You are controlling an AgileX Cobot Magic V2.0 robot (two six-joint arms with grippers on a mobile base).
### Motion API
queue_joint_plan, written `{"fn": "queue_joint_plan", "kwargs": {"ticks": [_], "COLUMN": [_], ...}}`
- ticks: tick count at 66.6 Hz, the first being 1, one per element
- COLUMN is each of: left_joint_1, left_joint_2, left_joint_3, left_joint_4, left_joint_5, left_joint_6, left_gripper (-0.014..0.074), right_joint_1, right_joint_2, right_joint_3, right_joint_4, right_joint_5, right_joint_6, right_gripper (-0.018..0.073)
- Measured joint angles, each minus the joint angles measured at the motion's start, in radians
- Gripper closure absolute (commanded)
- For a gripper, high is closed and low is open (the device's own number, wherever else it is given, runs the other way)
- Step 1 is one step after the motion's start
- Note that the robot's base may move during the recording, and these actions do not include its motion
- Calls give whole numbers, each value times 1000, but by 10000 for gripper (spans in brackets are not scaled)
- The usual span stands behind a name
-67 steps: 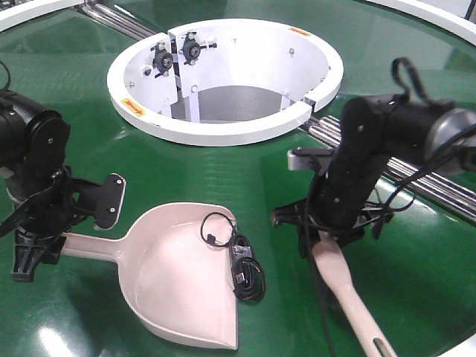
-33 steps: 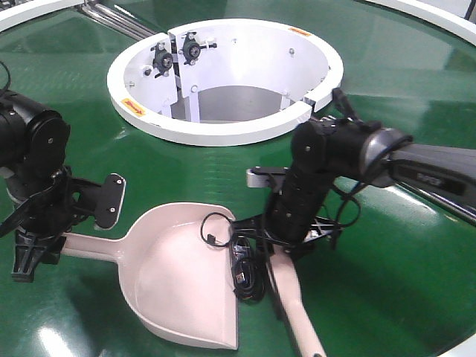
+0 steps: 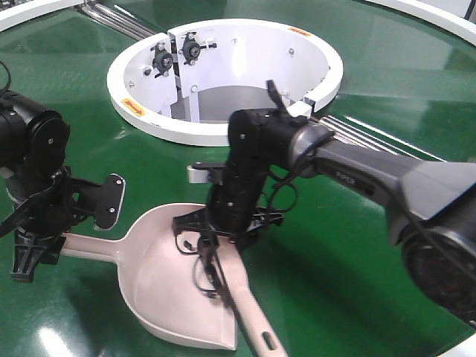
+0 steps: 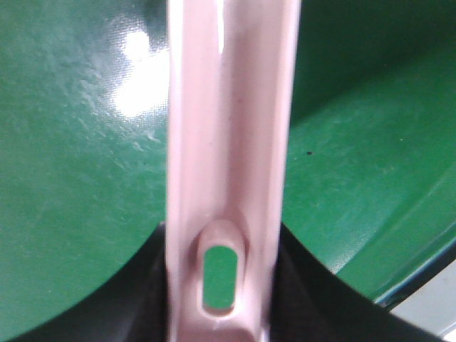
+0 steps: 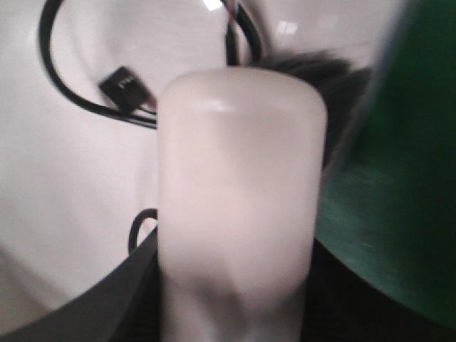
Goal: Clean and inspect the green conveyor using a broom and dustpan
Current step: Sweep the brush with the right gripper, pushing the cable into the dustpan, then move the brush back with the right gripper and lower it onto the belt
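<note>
The pale pink dustpan (image 3: pixel 160 286) lies on the green conveyor (image 3: pixel 387 82), mouth toward the lower right. My left gripper (image 3: pixel 63 238) is shut on its slotted handle (image 4: pixel 222 142), whose slot hole sits between the jaws of the left gripper (image 4: pixel 221 285). My right gripper (image 3: pixel 223 223) is shut on the broom (image 3: pixel 253 316), low over the dustpan's right rim. In the right wrist view the right gripper (image 5: pixel 235 299) holds the broom's rounded head (image 5: pixel 239 178) over the scoop (image 5: pixel 64 185). A black cable (image 3: pixel 202 269) lies inside the dustpan; its plug end (image 5: pixel 121 82) rests on the scoop floor.
The white ring-shaped hub (image 3: pixel 223 130) stands just behind both arms. Silver rollers (image 3: pixel 364 134) run along the seam to its right, and another roller seam (image 3: pixel 119 18) lies at the back left. The conveyor's white outer rim (image 3: pixel 439 15) curves across the far right.
My right arm has swept left across the belt with the broom, pushing the black cable from the dustpan's edge into the scoop. The left arm and dustpan have stayed put.
</note>
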Motion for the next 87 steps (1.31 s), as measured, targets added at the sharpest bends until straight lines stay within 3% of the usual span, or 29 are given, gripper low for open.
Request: {"fn": "queue_joint_plan", "kwargs": {"ticks": [11, 36, 58, 71, 87], "left_joint_1": [0, 0, 0, 0, 0], "left_joint_2": [2, 2, 2, 2, 2], "left_joint_3": [0, 0, 0, 0, 0], "left_joint_4": [-1, -1, -4, -5, -5], "left_joint_5": [0, 0, -2, -2, -2], "left_joint_6": [0, 0, 0, 0, 0], "left_gripper": [620, 619, 619, 620, 619], "right_joint_1": [42, 46, 43, -9, -130], "right_joint_2": [54, 60, -65, -162, -313], "right_joint_3": [-94, -117, -116, -87, 127], "right_joint_4": [55, 58, -9, -47, -84], "right_joint_5": [-22, -18, -21, -23, -21], "right_joint_6": [12, 24, 26, 27, -17], "right_gripper": [562, 562, 562, 562, 562]}}
